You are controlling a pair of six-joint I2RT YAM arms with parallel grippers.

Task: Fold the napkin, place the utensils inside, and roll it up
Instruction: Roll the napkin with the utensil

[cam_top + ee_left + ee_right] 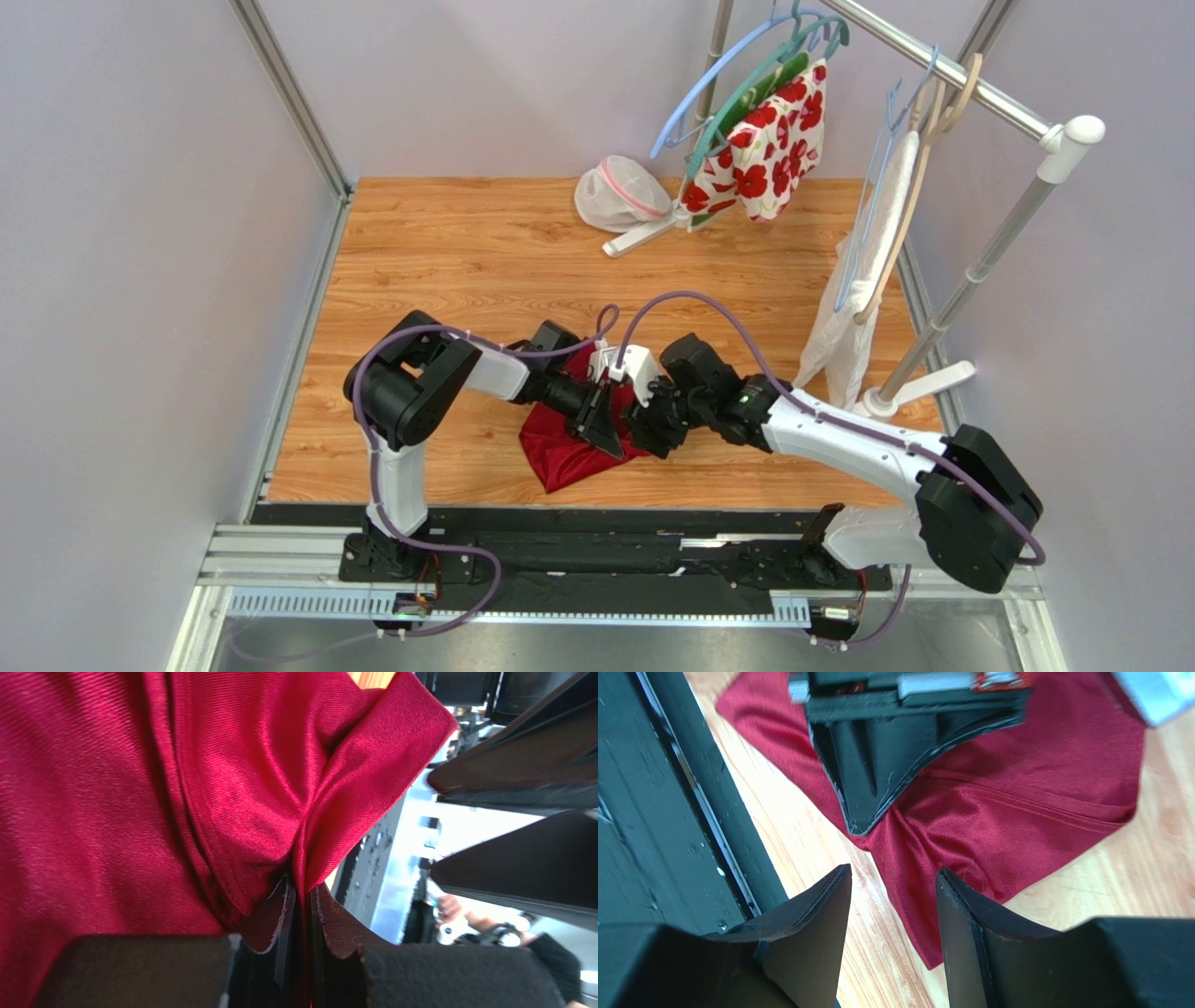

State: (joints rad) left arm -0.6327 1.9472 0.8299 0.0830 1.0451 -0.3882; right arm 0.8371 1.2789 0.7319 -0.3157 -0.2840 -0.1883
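On the wooden bench (pixel 449 252), near its front edge, lies the dark red napkin (pixel 561 455), partly flat and partly gathered. The left claw (pixel 300 906) is narrow and pinches a raised fold of the napkin between its fingers. Only the left wrist view shows this pinch clearly, with the cloth spreading in pleats away from it. In the top view the two claws almost meet over the napkin. The right claw (pixel 892 882) is open with nothing between its fingers. Its own view shows it just beside the left claw, over the napkin's edge and bare wood. At the back right, a flowered cloth (pixel 765 140) hangs on a rack (pixel 982 91).
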